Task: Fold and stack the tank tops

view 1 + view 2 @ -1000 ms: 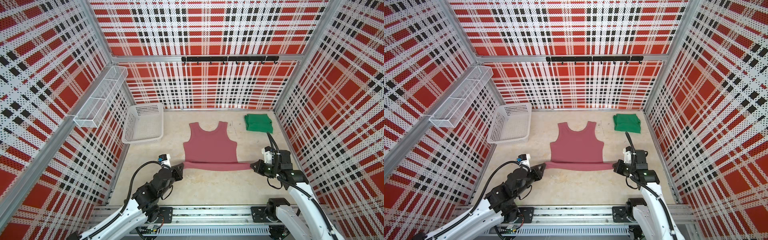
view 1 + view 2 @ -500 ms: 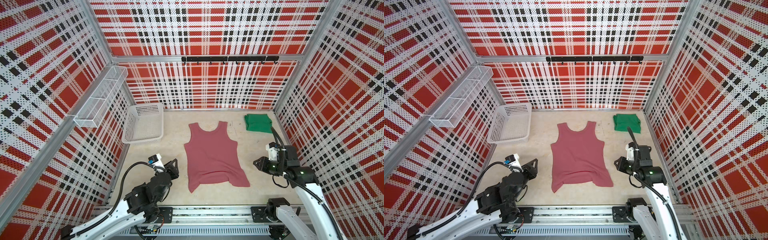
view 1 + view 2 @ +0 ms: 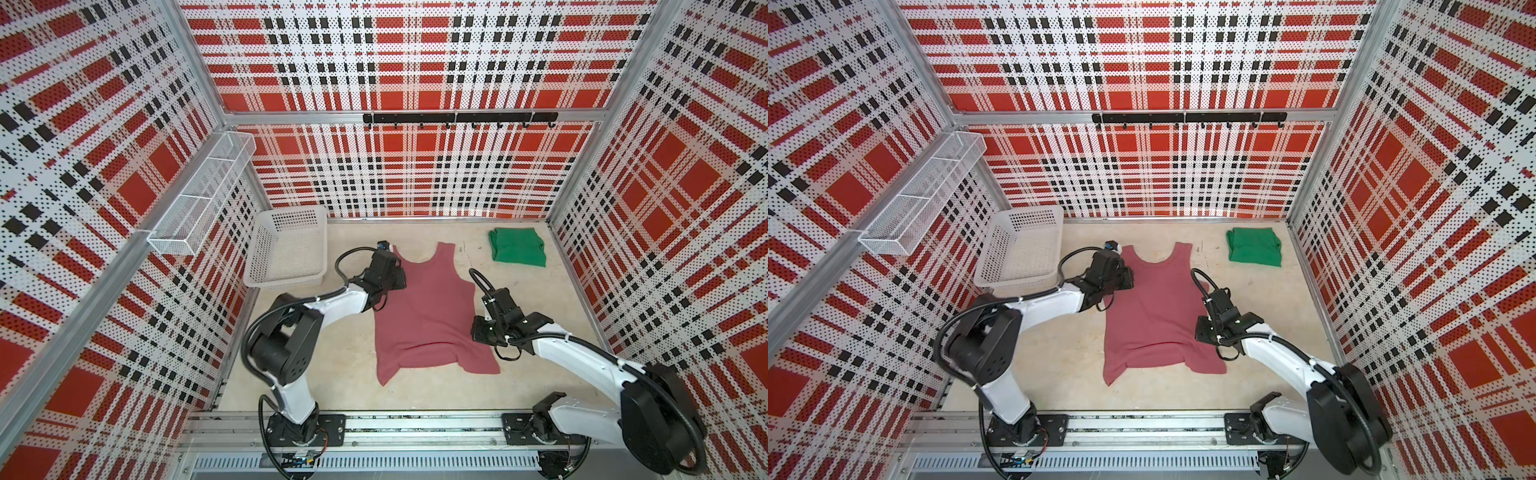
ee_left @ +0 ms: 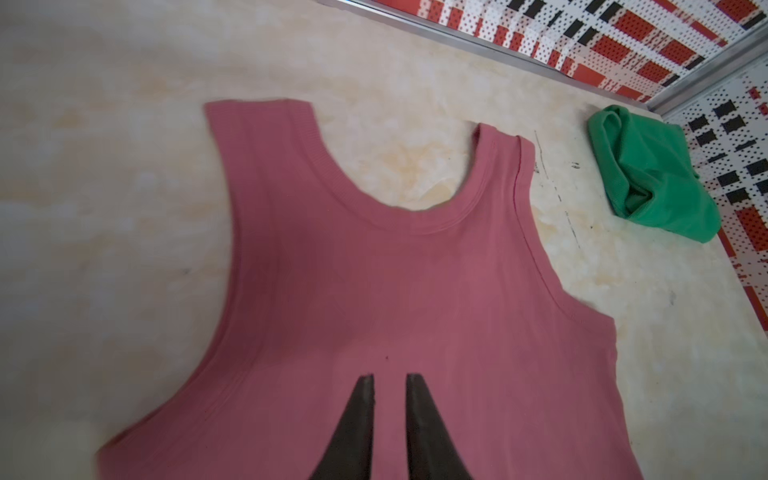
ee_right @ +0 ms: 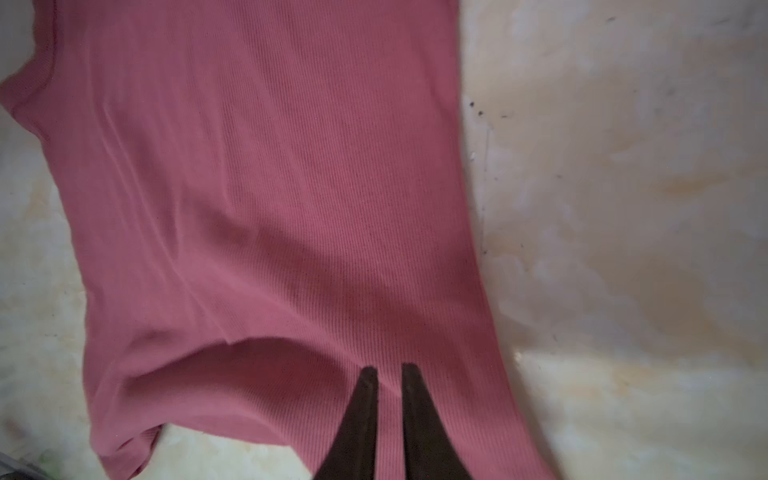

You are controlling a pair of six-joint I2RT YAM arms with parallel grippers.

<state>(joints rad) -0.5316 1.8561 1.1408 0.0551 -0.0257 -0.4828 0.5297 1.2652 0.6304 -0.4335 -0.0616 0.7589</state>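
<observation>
Two white-and-black robot arms reach over a pale table (image 3: 332,361) inside a booth with red, black and white plaid walls. A white perforated basket (image 3: 266,249) sits at the back of the table.

Just beside the basket, on its right in both top views, a dusty pink tank top (image 3: 424,316) lies spread out. Its straps point toward the back wall and its hem toward the arms' bases. The hem is rumpled, with both corners flaring outward.

A green tank top (image 3: 517,247), gathered into a small folded bundle, lies well apart from the basket. It is beyond the pink one and about as far back as the basket. The two tops do not touch.

The left claw (image 4: 390,376) is over the pink top's side nearest the basket, below the shoulder strap. Its dark fingers (image 4: 357,419) stand almost together, with a narrow slit between the tips, pinching nothing.

The right claw (image 5: 389,368) is over the pink top's edge farthest from the basket, toward the hem. It shows the same thin slit and grips nothing. The left claw hovers clear of the cloth; whether the right claw touches it cannot be told.
</observation>
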